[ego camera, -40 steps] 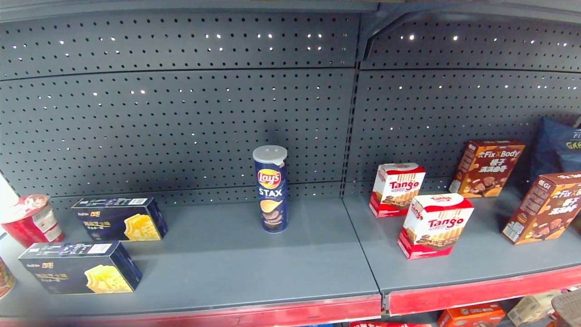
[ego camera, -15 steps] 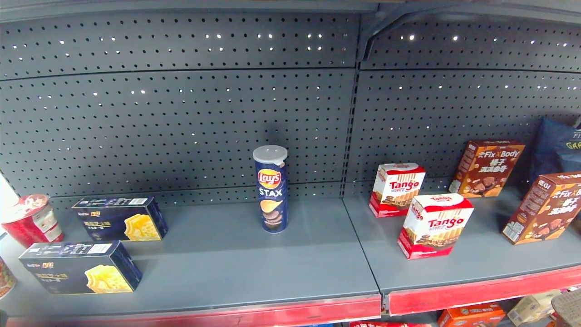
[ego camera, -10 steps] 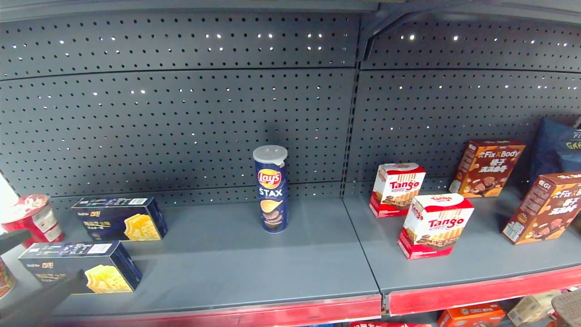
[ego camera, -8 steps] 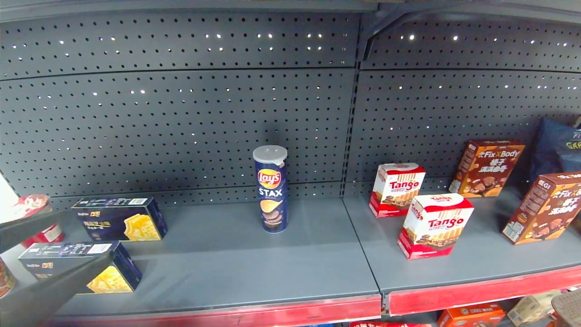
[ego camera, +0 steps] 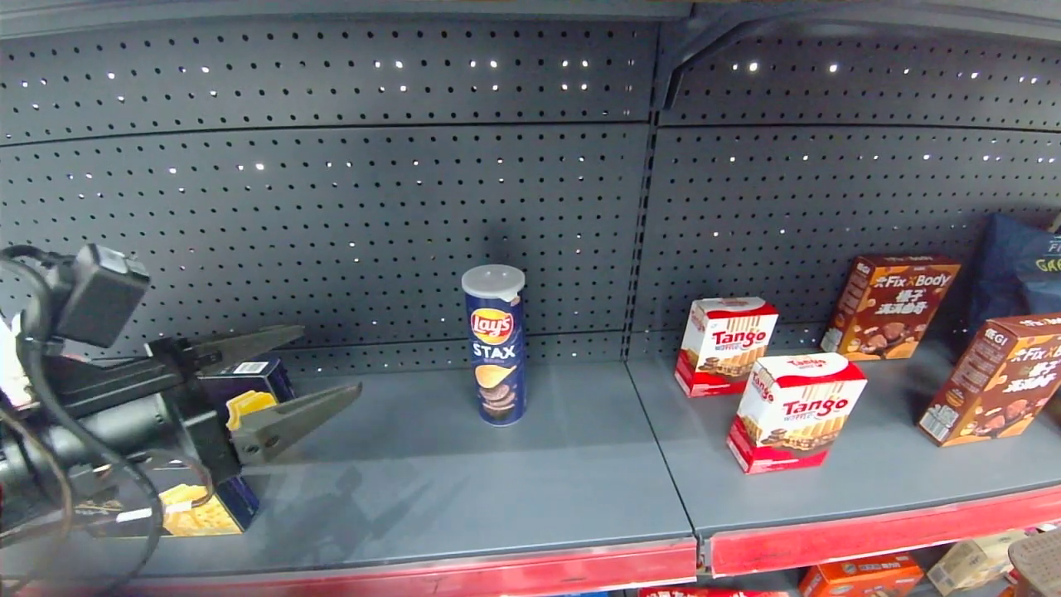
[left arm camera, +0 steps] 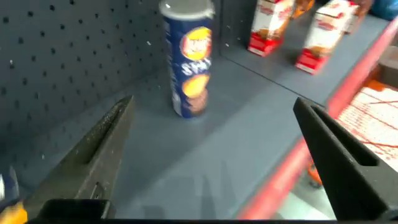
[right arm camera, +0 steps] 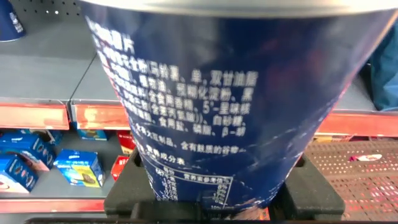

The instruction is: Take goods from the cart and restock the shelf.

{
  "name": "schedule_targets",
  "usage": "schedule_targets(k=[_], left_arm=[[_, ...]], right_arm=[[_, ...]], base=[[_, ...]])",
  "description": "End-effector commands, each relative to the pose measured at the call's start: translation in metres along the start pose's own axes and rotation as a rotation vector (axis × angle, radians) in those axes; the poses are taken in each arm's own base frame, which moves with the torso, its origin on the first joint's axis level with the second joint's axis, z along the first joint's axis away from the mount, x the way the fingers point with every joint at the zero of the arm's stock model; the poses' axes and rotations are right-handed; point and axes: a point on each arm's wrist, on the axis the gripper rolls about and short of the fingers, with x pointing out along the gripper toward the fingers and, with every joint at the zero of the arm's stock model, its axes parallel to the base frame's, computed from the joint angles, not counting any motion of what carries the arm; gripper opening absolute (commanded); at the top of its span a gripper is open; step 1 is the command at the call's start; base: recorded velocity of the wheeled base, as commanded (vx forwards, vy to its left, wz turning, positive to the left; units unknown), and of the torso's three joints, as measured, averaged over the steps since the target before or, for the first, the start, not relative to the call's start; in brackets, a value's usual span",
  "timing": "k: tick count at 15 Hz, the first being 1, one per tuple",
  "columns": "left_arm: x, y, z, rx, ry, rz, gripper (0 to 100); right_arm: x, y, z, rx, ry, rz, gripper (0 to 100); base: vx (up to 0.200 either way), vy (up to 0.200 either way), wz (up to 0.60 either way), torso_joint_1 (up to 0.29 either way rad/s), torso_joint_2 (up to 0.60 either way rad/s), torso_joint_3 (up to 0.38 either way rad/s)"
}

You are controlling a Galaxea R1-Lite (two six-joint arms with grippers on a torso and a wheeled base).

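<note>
Hazard: my left gripper [ego camera: 331, 358], jaws spread empty, could topple the upright chip can [ego camera: 494, 348]; my right gripper [right arm camera: 214, 186] clasps a blue canister [right arm camera: 217, 81].

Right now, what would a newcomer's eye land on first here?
A tall blue chip can stands alone at the middle of the grey shelf. The left gripper hangs open over its left part, pointing toward the can. A second dark blue can sits close before the right wrist camera.
</note>
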Motion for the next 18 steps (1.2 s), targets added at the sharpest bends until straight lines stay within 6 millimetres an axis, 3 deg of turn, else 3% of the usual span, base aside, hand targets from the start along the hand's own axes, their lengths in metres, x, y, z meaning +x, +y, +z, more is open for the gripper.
schedule_targets(k=[1, 10, 18], left_arm=[[0.043, 0.026, -0.023, -0.037, 0.061, -0.024, 100], [0.137, 0.084, -0.049, 0.025, -0.032, -0.187, 100], [0.175, 0.106, -0.065, -0.003, -0.043, -0.343, 100]], right_arm=[[0.005, 0.001, -0.007, -0.002, 0.031, 0.003, 0], [0.007, 0.001, 0.0, 0.006, 0.024, 0.009, 0], [0.006, 0.001, -0.001, 0.007, 0.027, 0.014, 0]], base=[[0.0, 0.0, 0.0, 0.0, 0.0, 0.0], [0.0, 0.0, 0.0, 0.0, 0.0, 0.0], [0.0, 0.0, 0.0, 0.0, 0.0, 0.0]])
